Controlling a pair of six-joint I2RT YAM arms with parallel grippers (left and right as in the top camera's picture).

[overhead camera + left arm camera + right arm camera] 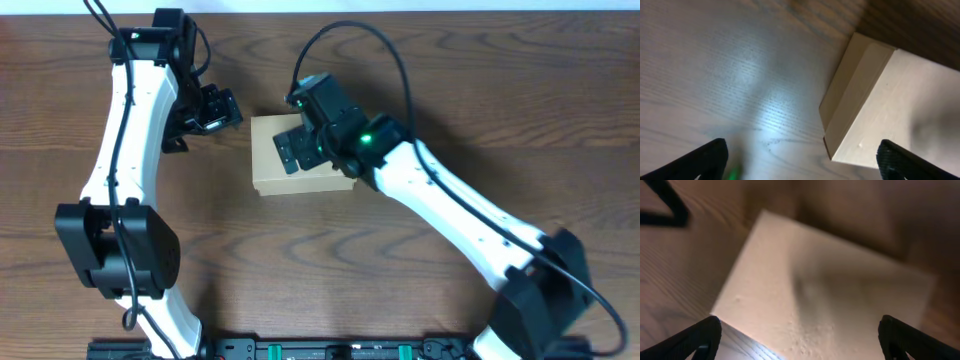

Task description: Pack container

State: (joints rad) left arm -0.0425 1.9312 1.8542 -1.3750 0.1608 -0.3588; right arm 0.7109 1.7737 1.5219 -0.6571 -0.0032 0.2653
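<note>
Box [268,168] is sitting mid-table [450,80] with lid down (closing stage, I'd judge), right gripper [300,148] is hovering over its top, fingers apart, left gripper [217,109] is idling just beside it, also spread; next move is probably drawing the right gripper back.

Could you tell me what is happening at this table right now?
A tan cardboard box sits on the wooden table, its lid down. The robot's right claw is open over the box's top; contact is unclear. The left claw is open beside the box, holding nothing.
</note>
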